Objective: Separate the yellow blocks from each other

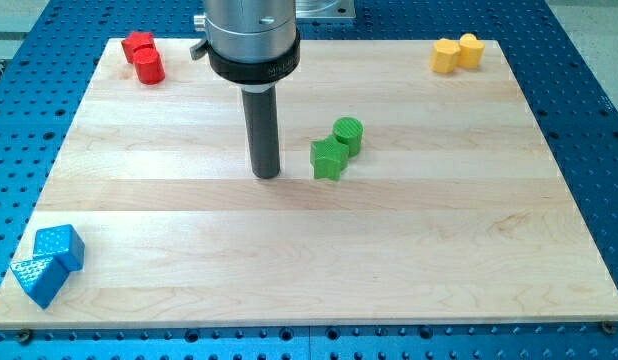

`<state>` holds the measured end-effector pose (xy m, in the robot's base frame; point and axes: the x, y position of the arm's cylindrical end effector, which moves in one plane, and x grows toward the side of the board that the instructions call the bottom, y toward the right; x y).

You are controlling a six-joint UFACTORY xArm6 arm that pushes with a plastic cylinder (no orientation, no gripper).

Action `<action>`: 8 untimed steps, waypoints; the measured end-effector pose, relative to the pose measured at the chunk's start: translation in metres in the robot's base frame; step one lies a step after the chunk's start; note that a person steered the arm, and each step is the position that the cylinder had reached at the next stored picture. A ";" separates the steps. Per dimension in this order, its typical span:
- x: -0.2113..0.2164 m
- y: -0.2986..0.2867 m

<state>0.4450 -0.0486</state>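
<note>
my tip (266, 175) being held on board (289, 260) centre, bare rod, nothing being grasped, just left of green star block (329, 158) and green cylinder (348, 134). yellow hexagonal block (446, 56) and yellow cylinder (471, 50) being seen touching at view's top right, well apart from tip.

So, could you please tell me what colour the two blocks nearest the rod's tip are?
Green: the star-shaped block and cylinder, camera view.

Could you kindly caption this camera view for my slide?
My tip rests mid-board left of two green blocks, far from the touching yellow blocks at top right.
</note>
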 end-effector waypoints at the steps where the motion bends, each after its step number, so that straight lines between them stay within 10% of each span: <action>1: -0.001 -0.005; 3: -0.101 0.012; 7: -0.074 0.180; 8: -0.111 0.304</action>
<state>0.3345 0.2559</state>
